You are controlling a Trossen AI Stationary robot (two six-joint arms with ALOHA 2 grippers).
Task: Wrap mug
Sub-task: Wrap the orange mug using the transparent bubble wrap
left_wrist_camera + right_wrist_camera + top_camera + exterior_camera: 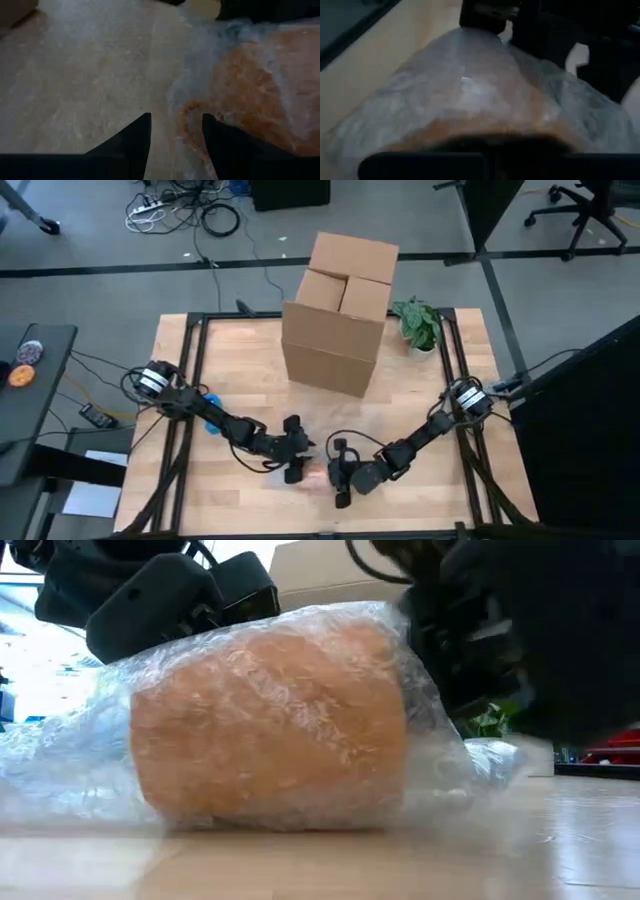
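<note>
My left gripper [292, 450], fingers parted, is hovering beside the bubble-wrapped mug [270, 720] (lying sideways); my right gripper [340, 473] is pressing close, grip unclear.

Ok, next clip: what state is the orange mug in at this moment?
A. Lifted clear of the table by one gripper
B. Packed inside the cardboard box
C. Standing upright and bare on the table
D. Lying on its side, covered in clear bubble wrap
D. In the low view the mug lies on its side on the table, with bubble wrap over it.
</note>
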